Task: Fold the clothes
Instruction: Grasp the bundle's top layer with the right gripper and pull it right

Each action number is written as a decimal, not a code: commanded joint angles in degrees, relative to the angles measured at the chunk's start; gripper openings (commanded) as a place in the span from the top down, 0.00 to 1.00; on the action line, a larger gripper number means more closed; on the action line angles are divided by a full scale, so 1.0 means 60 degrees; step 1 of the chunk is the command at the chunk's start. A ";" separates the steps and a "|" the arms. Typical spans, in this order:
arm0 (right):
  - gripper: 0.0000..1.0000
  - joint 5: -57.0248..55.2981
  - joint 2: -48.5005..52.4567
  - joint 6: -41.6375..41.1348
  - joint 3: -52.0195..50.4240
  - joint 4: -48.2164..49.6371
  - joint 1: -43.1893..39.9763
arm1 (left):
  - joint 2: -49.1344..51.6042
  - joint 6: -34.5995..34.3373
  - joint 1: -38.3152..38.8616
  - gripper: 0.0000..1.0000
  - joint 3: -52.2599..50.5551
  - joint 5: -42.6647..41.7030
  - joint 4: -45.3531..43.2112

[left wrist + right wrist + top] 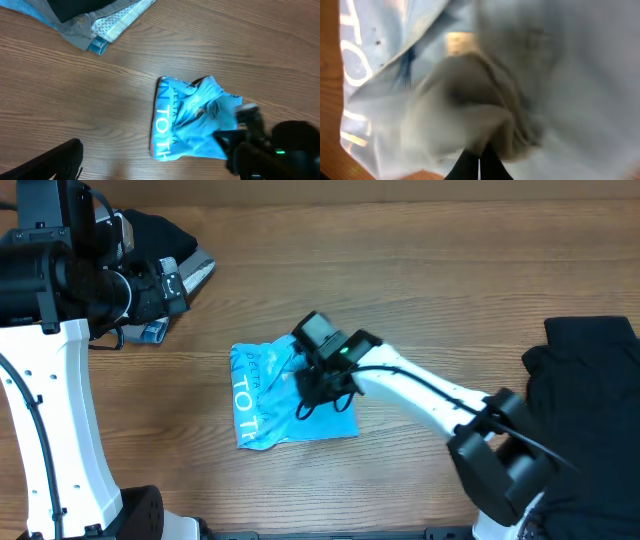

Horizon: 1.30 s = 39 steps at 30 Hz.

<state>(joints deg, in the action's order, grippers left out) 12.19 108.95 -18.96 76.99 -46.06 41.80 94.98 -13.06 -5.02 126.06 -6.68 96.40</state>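
A light blue T-shirt (262,395) with white lettering lies crumpled in a rough rectangle at mid-table, also seen in the left wrist view (185,120). My right gripper (318,380) is down on its right part. In the right wrist view the fingertips (470,167) are pressed together with the pale fabric (545,75) bunched at their tips, so my right gripper (479,160) is shut on the shirt. My left gripper (170,280) hangs open over the table's far left, well away from the shirt. Both of its fingers (50,162) show, at the lower left and lower right.
A pile of other clothes (165,240), dark and striped, lies at the back left under the left arm, seen also as the pile (100,25). A black garment (590,370) lies at the right edge. Bare wooden table (420,280) surrounds the shirt.
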 commanded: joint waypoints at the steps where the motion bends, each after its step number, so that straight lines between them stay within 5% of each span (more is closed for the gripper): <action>1: 0.96 -0.0492 -0.0572 0.0200 0.0182 -0.0510 -0.0382 | -0.0149 0.0259 -0.0036 0.00 0.0204 -0.0058 -0.0033; 2: 0.92 -0.0637 -0.0568 0.0200 0.0182 -0.0805 -0.0474 | -0.0149 0.0259 -0.0036 0.00 0.0204 -0.0055 -0.0033; 4: 0.66 -0.0922 -0.0568 0.0197 0.0182 -0.1377 -0.0645 | -0.0149 0.0324 -0.0036 0.00 0.0204 -0.0058 -0.0033; 10: 0.70 -0.0747 -0.0572 0.0259 0.0182 -0.2033 -0.1020 | -0.0149 0.0441 -0.0036 0.00 0.0204 -0.0040 -0.0040; 16: 0.58 0.1701 -0.0568 0.1246 0.0182 -0.1045 -0.1031 | -0.0149 0.0441 -0.0036 0.00 0.0204 -0.0040 -0.0069; 18: 0.44 0.2171 -0.0568 0.1220 0.0182 -0.0284 -0.1013 | -0.0149 0.0441 -0.0036 0.00 0.0204 -0.0040 -0.0066; 24: 0.27 0.1428 -0.0543 0.1166 0.0120 0.0688 -0.0980 | -0.0149 0.0437 -0.0036 0.00 0.0204 -0.0047 -0.0069; 29: 0.32 0.1381 -0.0229 0.1166 0.0018 0.0816 -0.0787 | -0.0149 0.0437 -0.0036 0.00 0.0204 -0.0069 -0.0073; 39: 0.88 0.1180 0.0098 0.1169 0.0022 0.0721 -0.0226 | -0.0149 0.0433 -0.0036 0.00 0.0204 -0.0073 0.0018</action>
<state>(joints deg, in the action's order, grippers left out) 20.56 109.03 -12.25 77.14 -41.25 40.23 94.98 -11.75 -5.02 126.06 -6.68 96.16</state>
